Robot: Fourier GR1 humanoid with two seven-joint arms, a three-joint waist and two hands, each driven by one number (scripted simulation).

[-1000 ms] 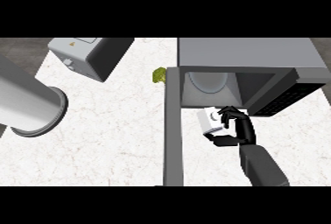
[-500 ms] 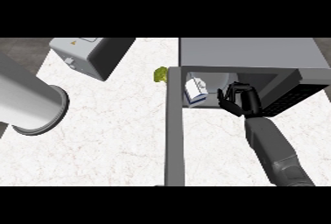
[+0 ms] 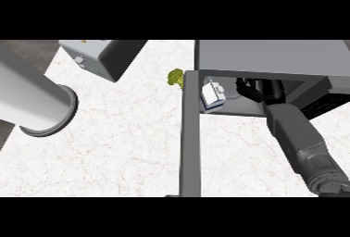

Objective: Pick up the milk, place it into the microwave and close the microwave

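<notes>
Inside the open microwave (image 3: 266, 55): milk (image 3: 212, 95), near the left wall. Just beside it, not touching: right hand (image 3: 255, 90), fingers released, holding nothing.

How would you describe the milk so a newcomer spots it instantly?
Find the big grey microwave at the upper right, standing open. In its cavity's left end sits the milk, beside the black right hand. It is the only small white carton with blue markings; the green item lies outside.

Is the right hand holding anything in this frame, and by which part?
Seemingly nothing: the milk stands inside the microwave, and the right hand sits beside it with a gap showing between them.
</notes>
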